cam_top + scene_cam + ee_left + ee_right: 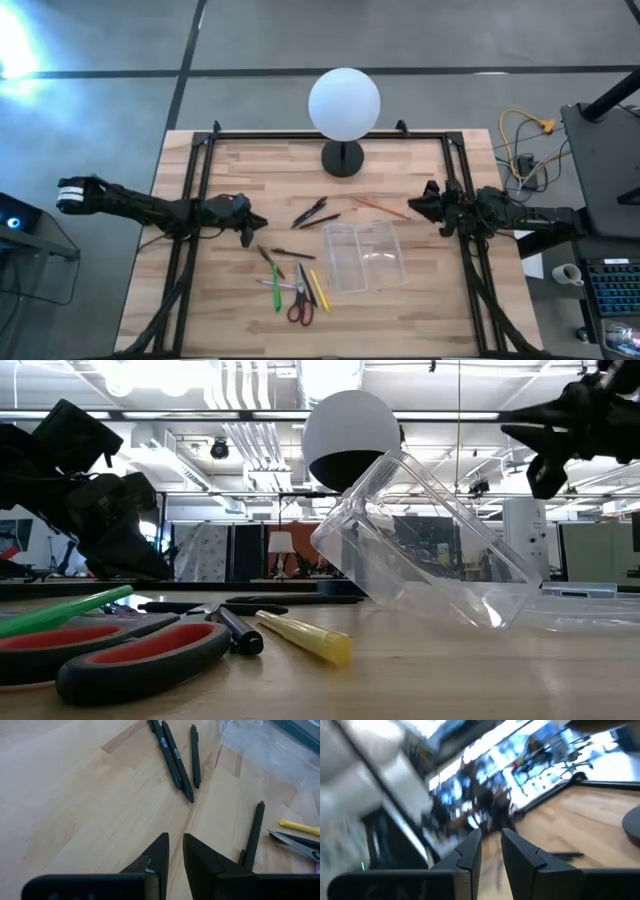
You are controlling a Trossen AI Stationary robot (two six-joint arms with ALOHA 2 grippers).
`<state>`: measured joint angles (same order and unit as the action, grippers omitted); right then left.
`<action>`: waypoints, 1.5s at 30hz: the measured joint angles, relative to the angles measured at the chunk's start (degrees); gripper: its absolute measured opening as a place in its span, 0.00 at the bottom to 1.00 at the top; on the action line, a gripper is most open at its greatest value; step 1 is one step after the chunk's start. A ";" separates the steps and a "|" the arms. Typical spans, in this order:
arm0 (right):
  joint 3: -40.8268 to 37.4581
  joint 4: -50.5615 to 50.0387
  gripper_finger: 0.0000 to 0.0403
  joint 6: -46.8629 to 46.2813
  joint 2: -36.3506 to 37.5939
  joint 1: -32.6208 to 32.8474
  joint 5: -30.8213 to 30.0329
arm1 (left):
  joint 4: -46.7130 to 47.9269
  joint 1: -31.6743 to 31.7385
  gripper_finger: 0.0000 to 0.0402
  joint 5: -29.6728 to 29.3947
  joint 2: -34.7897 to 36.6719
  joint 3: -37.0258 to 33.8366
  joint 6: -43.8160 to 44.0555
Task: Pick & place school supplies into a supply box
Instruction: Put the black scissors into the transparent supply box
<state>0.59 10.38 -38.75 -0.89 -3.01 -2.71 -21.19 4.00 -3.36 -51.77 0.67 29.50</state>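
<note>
Ceiling lights [150, 372] are blowing out to white in the low view, leaving the arms in silhouette. Glare is flaring at the high view's left edge. The right wrist view is smearing heavily. The scissors [110, 650] are lying soft, out of focus.

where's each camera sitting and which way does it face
High: overhead, looking down on table, both arms, clear supply box.
Low: at tabletop height, looking across red-handled scissors and the box into the room; arms enter from the sides.
Left wrist: behind left claw, facing black pens.
Right wrist: behind right claw, raised, facing the room.
High and low share scissors, box.
</note>
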 joint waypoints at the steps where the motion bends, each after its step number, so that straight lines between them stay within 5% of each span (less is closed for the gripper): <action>1: 0.01 0.57 0.17 -2.71 0.00 -0.01 -2.12 | -0.02 0.01 0.10 -0.01 -0.01 0.00 0.00; 9: 0.00 0.91 0.17 -5.91 0.00 -0.04 -6.28 | -0.02 -0.01 0.10 -0.02 0.00 0.00 0.00; 19: 0.01 1.01 0.17 -22.94 -0.05 -0.01 -7.14 | 0.06 0.07 0.10 -0.38 -0.02 0.00 -0.29; 25: 0.01 1.17 0.17 -22.90 0.02 -0.06 -15.81 | 1.28 0.94 0.10 -14.34 -0.02 0.10 -5.30; 33: 0.01 0.93 0.17 -19.90 -0.09 -0.04 -17.12 | 0.68 1.13 0.10 -15.20 -0.02 0.03 -5.31; 35: 0.00 0.73 0.17 -19.87 -0.09 -0.04 -17.54 | -2.50 1.33 0.10 -15.77 -0.07 0.06 0.39; 40: 0.01 0.73 0.17 -21.08 -0.08 -0.04 -19.41 | -7.35 1.76 0.10 -16.66 0.66 2.09 42.16; 45: 0.01 0.66 0.17 -21.01 -0.37 -0.04 -19.81 | -7.01 1.76 0.10 -18.13 -0.77 4.71 40.01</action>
<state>0.59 11.05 -59.76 -1.26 -3.05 -22.52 -28.20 5.76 -21.48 -52.54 5.37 69.50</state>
